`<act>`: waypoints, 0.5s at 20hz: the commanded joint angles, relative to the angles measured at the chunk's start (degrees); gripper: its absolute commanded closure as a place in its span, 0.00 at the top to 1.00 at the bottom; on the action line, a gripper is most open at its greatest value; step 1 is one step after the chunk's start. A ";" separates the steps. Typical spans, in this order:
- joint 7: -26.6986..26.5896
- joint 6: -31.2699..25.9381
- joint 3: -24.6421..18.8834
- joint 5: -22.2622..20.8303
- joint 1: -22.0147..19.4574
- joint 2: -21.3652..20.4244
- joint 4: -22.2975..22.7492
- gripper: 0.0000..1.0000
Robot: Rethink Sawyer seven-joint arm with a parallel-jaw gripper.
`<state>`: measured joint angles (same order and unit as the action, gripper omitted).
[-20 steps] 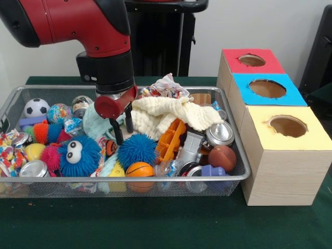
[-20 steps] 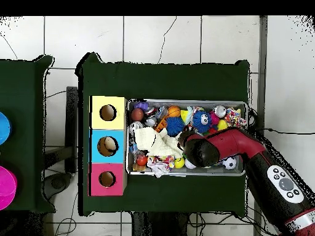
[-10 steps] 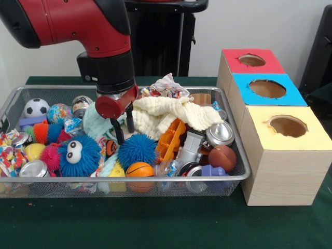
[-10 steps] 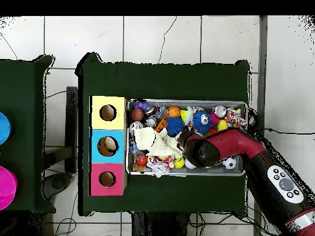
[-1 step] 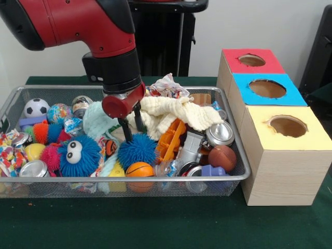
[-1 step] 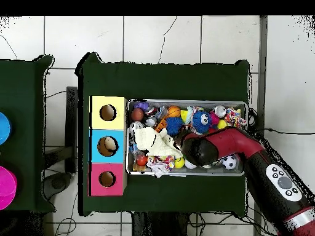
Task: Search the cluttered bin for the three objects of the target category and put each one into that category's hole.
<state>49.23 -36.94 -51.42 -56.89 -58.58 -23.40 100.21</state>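
Under the gripper [image 5: 133,124], a spiky blue ball [image 5: 137,150].

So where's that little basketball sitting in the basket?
In the front view, the basketball lies against the wire basket's near wall, just below the spiky blue ball and right of the googly-eyed blue toy.

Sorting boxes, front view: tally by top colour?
Red-topped box: 1
Blue-topped box: 1
Yellow-topped box: 1
Total: 3, each with one round hole in its top.
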 commanded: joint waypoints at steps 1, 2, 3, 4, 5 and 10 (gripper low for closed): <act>-21.33 -6.87 -3.12 1.53 2.00 0.42 -5.57 1.00; -21.32 -6.15 -3.26 1.17 1.91 0.43 -5.64 1.00; -21.46 -5.88 -3.58 1.16 1.94 0.30 -5.83 1.00; -21.67 -5.36 -3.62 0.92 1.57 0.41 -5.65 1.00; -21.88 -5.34 -3.82 1.07 1.41 0.47 -5.72 1.00; -22.22 -4.55 -3.72 0.12 0.20 0.21 -4.96 1.00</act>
<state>48.74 -36.94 -53.50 -56.07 -57.78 -23.40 100.09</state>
